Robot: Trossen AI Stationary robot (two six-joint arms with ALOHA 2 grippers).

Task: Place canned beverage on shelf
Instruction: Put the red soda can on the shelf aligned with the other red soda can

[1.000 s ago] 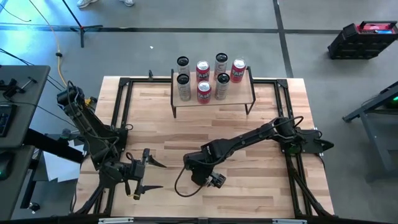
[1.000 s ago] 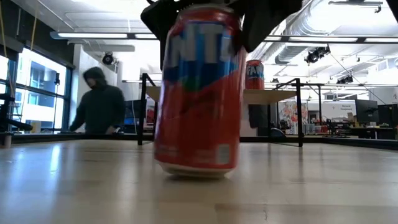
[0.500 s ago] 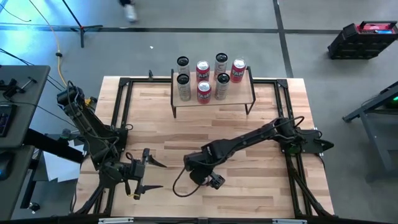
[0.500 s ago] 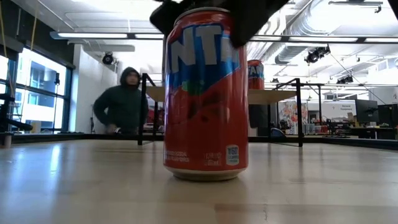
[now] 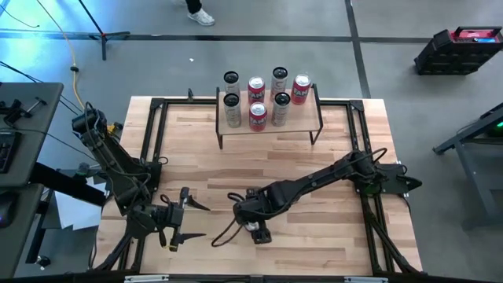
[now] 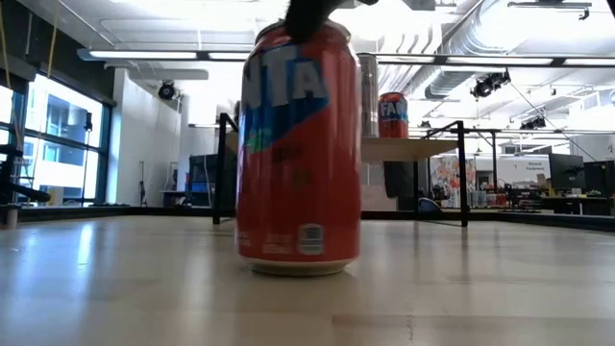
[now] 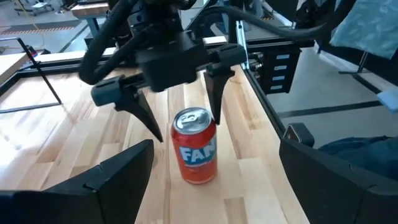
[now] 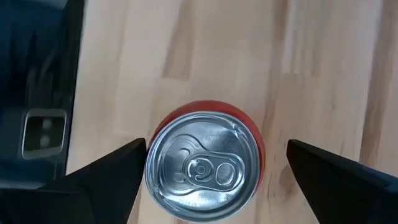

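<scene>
Red can (image 7: 196, 145) stood upright on counter (image 5: 330, 236) nr front edge, R end effector (image 7: 180, 118) directly above it, fingers spread either side, not touching, shelf (image 5: 310, 119) w/ seven cans at back edge, L end effector (image 5: 186, 220) open nr front-left corner.

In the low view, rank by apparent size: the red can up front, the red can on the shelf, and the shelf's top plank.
1. Front red can, largest, but it sits nearest the camera, so that is mostly nearness.
2. Shelf plank, wide but thin.
3. Red can on the shelf, smallest.
</scene>
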